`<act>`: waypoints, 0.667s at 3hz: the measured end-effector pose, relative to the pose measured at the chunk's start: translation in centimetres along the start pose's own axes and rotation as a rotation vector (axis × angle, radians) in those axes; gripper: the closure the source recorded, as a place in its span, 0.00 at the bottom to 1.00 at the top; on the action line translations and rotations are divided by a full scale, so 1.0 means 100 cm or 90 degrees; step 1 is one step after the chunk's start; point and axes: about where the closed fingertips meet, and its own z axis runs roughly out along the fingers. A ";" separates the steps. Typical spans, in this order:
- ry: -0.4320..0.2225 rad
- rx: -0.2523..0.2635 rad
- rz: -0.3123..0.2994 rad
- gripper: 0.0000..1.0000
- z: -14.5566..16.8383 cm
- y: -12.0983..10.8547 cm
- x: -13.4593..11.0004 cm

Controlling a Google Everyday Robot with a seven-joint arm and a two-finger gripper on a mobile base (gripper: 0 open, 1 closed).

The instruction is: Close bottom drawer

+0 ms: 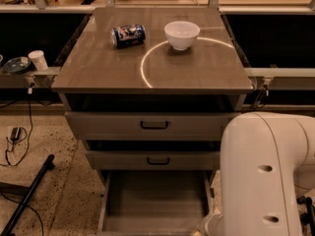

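Observation:
The bottom drawer (pixel 155 200) is the lowest of three grey-brown drawers and stands pulled far out, its tray empty; its front lies at the frame's bottom edge, mostly cut off. The middle drawer (pixel 156 160) and the top drawer (pixel 153 125) stick out slightly, each with a black bar handle. My white arm (pixel 266 176) fills the lower right. My gripper (pixel 205 227) is at the bottom edge, beside the open drawer's front right corner, mostly cut off by the frame.
On the cabinet top (pixel 98 68) lie a blue can (pixel 128 35) on its side and a white bowl (pixel 182 34). A black pole (pixel 27 195) and cables (pixel 15 141) lie on the floor at left. A white cup (pixel 38 60) stands on the left shelf.

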 end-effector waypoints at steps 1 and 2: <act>-0.001 0.024 0.017 0.00 -0.017 0.006 0.015; -0.001 0.024 0.018 0.00 -0.017 0.006 0.015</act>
